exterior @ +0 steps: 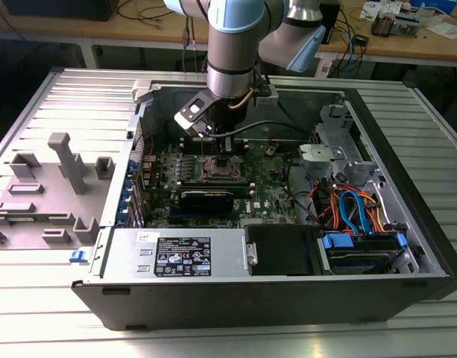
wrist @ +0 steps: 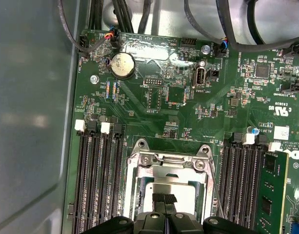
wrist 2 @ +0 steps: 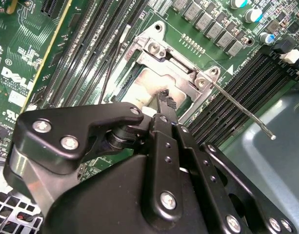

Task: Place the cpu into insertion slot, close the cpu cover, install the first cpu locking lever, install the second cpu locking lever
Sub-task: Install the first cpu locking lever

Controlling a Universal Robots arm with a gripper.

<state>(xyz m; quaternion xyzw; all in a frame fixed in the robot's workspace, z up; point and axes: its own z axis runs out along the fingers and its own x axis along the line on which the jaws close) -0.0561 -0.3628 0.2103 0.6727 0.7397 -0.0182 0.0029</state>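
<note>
The insertion slot is a silvery-rimmed square socket in the middle of the green motherboard. The cpu lies flat inside it, its silver top also showing in the second wrist view. The cpu cover appears to lie flat as a frame around the chip. A thin wire locking lever sticks out from one socket corner, unlatched, over the memory slots. My gripper hangs straight over the chip with its black fingertips together, at or just above the metal top. In the exterior view the gripper reaches down into the open case.
Long black memory slots flank the socket on both sides. A black graphics card lies just in front of it. A power supply, drive bay with coloured cables and the case walls surround the board. A grey fixture stands outside.
</note>
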